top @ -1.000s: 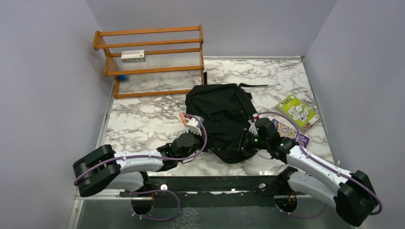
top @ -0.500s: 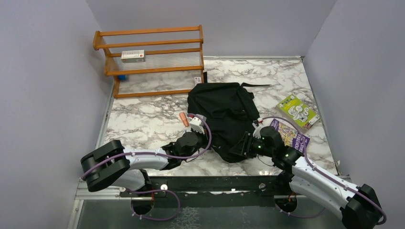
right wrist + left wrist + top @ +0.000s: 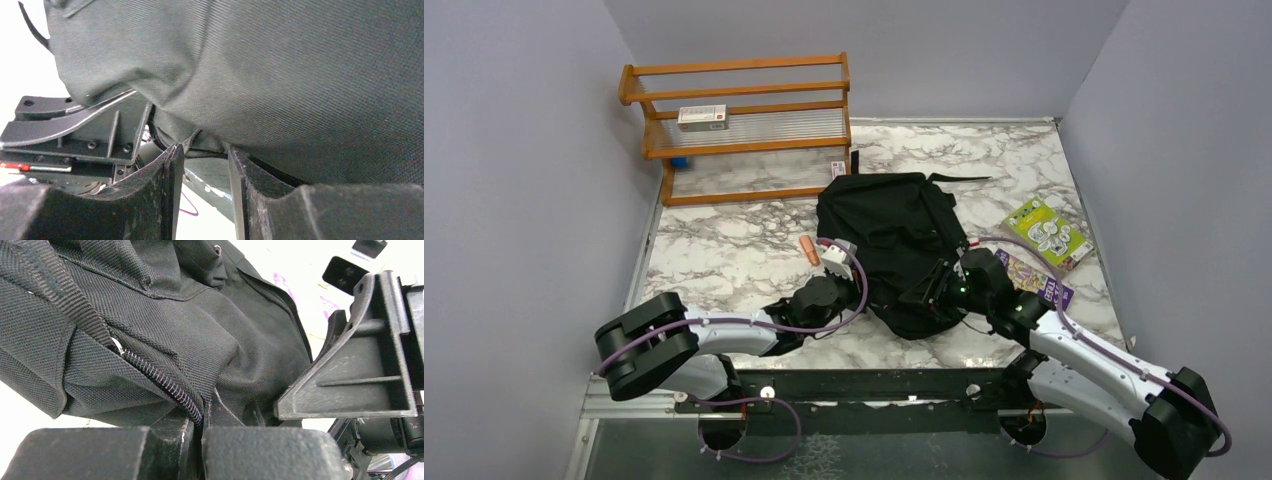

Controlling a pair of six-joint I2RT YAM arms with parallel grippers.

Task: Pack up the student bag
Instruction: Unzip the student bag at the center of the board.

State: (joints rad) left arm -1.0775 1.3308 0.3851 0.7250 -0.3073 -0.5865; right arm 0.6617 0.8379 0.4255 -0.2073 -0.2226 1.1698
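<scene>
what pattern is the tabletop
The tabletop is white marble with grey veins, clearest in the top external view.

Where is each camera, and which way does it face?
Top: above, behind the arms, looking down on the table; both arms show, left hand and right hand at the bag.
Left wrist: on that arm, facing the bag's zipper past its shut fingers.
Right wrist: on that arm, facing bag fabric past parted fingers.
Shared: wrist views each show the other hand.
</scene>
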